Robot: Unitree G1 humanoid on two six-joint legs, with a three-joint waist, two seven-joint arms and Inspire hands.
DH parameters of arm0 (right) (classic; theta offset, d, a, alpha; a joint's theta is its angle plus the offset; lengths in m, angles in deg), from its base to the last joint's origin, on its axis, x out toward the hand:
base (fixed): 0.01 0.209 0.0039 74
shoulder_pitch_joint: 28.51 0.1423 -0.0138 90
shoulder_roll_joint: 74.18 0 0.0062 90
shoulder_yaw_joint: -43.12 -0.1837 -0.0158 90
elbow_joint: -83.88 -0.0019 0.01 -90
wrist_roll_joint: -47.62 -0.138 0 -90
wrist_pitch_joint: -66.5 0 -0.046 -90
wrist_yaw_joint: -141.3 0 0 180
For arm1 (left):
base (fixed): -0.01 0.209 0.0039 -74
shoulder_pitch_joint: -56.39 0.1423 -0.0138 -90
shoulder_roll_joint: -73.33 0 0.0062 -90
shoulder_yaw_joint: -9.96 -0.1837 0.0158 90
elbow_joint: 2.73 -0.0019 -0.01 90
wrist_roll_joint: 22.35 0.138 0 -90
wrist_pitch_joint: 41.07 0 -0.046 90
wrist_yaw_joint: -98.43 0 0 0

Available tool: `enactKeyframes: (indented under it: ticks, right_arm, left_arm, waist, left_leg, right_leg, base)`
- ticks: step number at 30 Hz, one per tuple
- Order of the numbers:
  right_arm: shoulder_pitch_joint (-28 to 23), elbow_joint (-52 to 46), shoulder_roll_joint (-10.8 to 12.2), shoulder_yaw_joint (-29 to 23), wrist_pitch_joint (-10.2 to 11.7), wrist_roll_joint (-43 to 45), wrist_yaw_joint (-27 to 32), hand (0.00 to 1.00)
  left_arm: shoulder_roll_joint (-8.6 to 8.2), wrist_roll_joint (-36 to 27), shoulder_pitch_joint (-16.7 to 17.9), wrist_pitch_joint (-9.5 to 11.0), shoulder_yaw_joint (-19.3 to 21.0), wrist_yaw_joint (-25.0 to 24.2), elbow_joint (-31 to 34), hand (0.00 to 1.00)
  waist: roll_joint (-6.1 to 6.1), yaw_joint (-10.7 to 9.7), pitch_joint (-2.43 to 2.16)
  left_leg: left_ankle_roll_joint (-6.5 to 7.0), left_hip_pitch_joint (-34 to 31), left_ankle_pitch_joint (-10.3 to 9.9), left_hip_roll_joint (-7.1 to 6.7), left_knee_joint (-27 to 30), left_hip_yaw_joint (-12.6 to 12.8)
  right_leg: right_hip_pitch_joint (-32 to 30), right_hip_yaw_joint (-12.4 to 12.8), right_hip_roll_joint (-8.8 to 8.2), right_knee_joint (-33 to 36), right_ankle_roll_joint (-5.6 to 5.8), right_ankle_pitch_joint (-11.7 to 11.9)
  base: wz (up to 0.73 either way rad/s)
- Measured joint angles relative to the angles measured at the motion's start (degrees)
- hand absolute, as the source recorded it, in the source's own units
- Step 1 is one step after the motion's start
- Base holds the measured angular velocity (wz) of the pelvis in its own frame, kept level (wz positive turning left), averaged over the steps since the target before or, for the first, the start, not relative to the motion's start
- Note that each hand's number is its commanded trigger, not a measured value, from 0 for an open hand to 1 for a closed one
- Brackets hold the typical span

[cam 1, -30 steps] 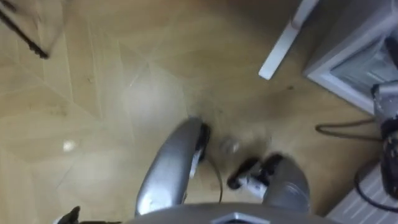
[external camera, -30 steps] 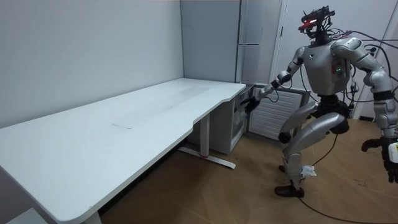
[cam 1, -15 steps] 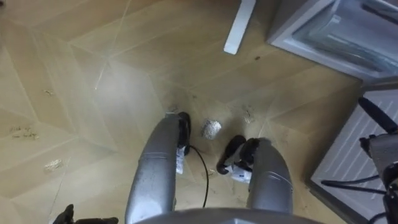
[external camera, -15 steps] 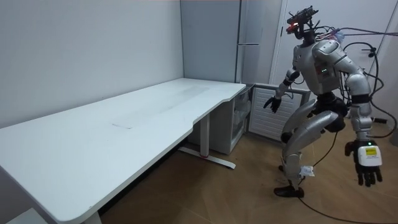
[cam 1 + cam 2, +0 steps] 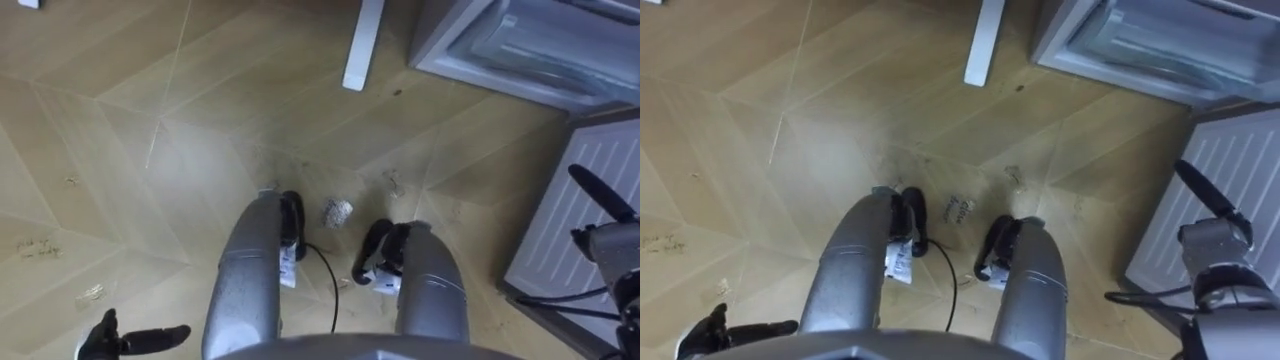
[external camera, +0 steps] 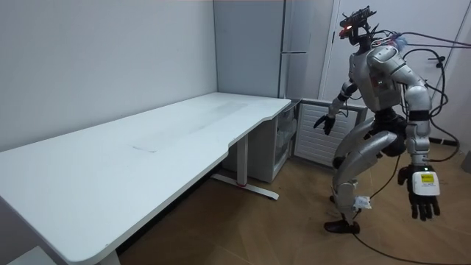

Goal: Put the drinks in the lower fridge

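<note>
Swinging inward since a moment ago, the left hand (image 6: 425, 197) hangs beside the thigh, fingers straight and loose. The right hand (image 6: 322, 122) is raised with fingers spread, near the low fridge (image 5: 520, 45) under the desk (image 6: 110, 162), apart from it.

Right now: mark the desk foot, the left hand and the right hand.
desk foot (image 5: 362, 45), left eye view, middle of the white bar.
left hand (image 6: 425, 197), room view, back of the hand, fingers hanging straight.
right hand (image 6: 324, 122), room view, palm, fingers spread.
</note>
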Motion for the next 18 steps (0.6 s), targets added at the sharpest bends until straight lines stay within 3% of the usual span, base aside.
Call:
enactKeyframes:
  ticks: [5,9,11,15,18]
  right_arm:
    - [5.01,0.81,-0.22,-0.37,-0.02,-0.31,-2.89,0.0]
    - [10.06,0.67,-0.66,-0.34,-0.02,-0.97,-7.18,0.0]
    - [12.12,0.1,-1.25,-0.27,-0.02,-0.96,-8.47,0.0]
    - [16.88,-0.82,-3.03,-0.29,0.0,-2.2,-10.98,0.0]
    - [19.78,-2.16,-3.55,-0.29,0.02,-3.04,-11.73,0.0]
  left_arm:
    - [-0.4,0.11,-0.84,-0.35,-0.29,-0.02,0.09,0.0]
    - [-0.32,-0.02,-1.21,-0.41,-0.66,-0.52,0.03,0.0]
    - [-0.14,0.11,-1.67,-0.44,-0.71,-0.75,0.01,0.0]
    - [-0.1,-0.09,-2.55,-0.47,-0.97,-1.46,-0.47,0.0]
    - [-0.03,-0.04,-2.7,-0.98,-0.89,-1.5,-0.47,0.0]
  waist:
    - [0.61,0.01,0.11]
    - [1.12,0.32,0.27]
    - [1.08,0.43,0.3]
    - [0.35,0.31,0.79]
    - [0.33,0.08,0.8]
  left_leg:
    - [0.54,-2.29,-0.46,0.1,1.96,0.83]
    - [0.66,-4.7,-2.6,1.32,7.06,1.66]
    - [0.68,-6.62,-3.37,1.71,9.45,1.69]
    - [1.02,-10.55,-5.04,2.31,14.54,2.64]
    - [1.52,-13.14,-5.88,2.96,17.5,2.71]
  right_leg:
    - [-3.58,1.32,-0.64,2.98,-0.19,-0.34]
    - [-6.91,2.87,-0.76,8.16,-0.51,-2.13]
    - [-8.95,3.08,-1.18,10.76,-0.92,-2.9]
    - [-14.27,5.45,-1.32,16.58,-0.75,-4.54]
    - [-16.98,5.75,-1.54,19.3,-1.12,-5.05]
  base:
    - [-0.07]
    - [-0.12]
    - [-0.02]
    - [-0.04]
    - [-0.07]
